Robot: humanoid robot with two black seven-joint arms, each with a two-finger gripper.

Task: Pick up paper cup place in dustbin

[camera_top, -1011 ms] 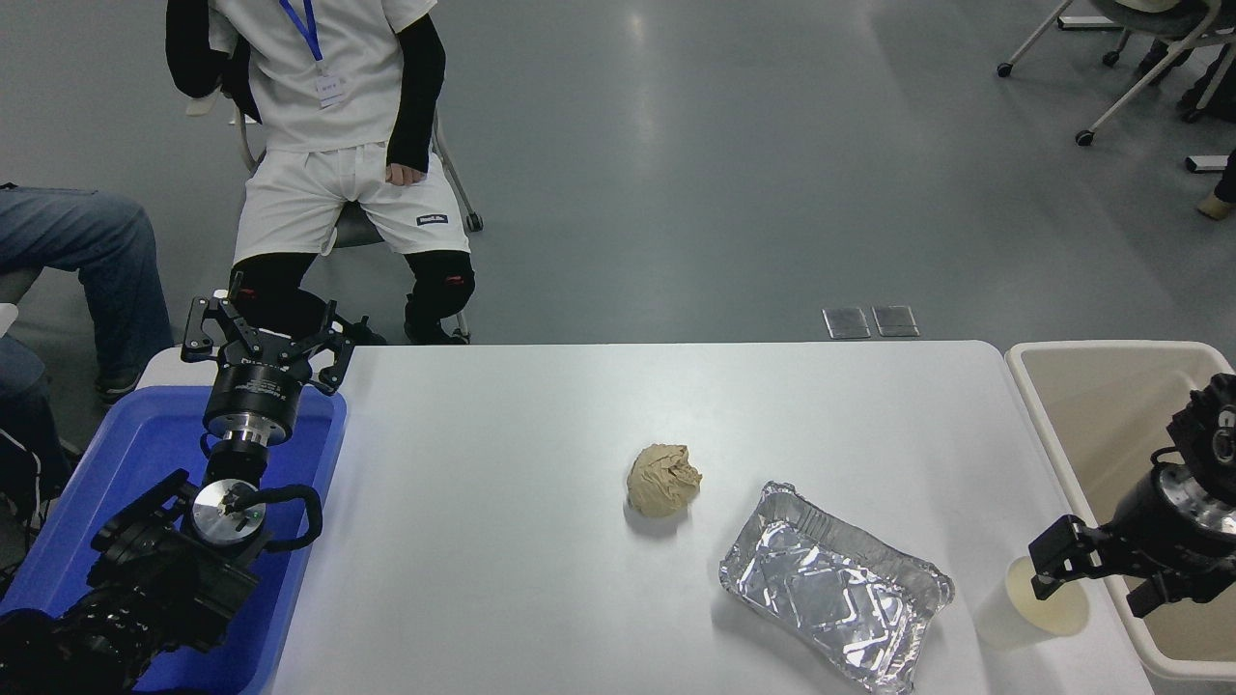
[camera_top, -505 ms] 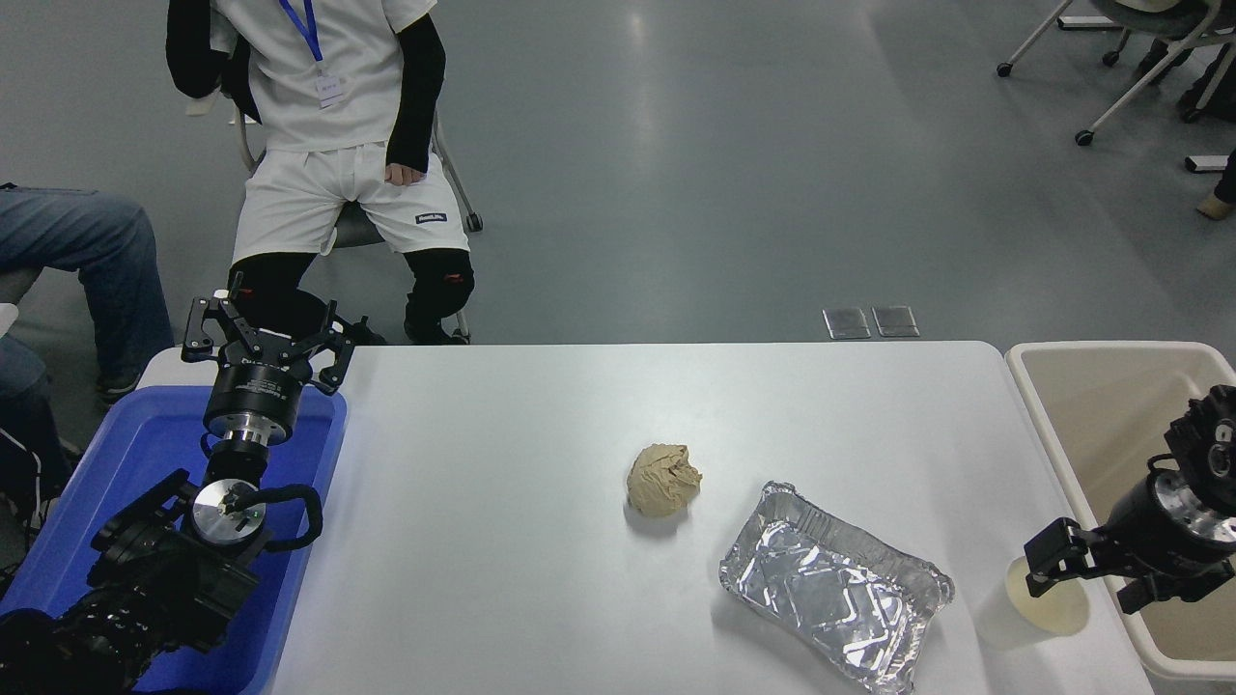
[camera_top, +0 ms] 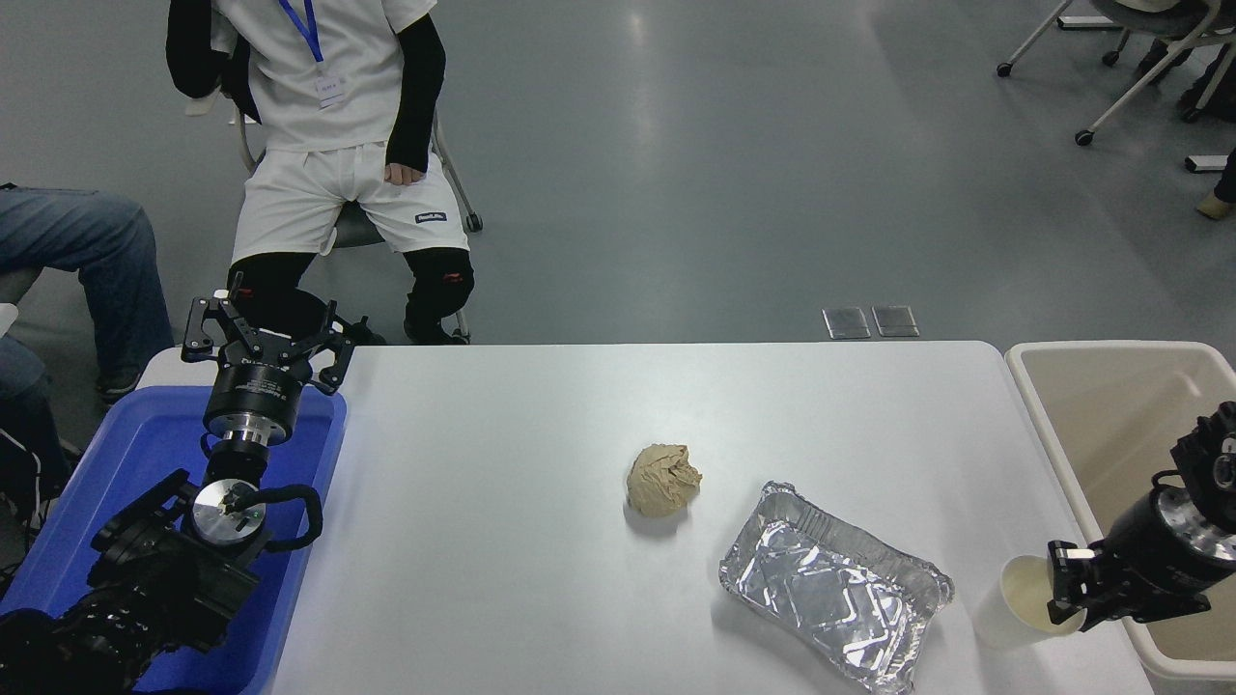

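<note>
The paper cup stands upright at the table's near right corner, white outside and cream inside. My right gripper comes in from the right edge, its fingers drawn together on the cup's right rim and covering that side of the opening. The beige dustbin stands just right of the table, directly behind the right arm, and its inside looks bare. My left gripper is parked at the lower left over the far edge of the blue tub, fingers spread with nothing between them.
A crumpled tan paper ball lies mid-table. A foil tray sits just left of the cup. A blue tub stands at the left edge. One person sits beyond the table's far left, and another's legs show at the left.
My right gripper dropped lower and nearer, and its spread fingers closed in on the cup's right rim. The cup, tray, ball and left arm stayed put.
</note>
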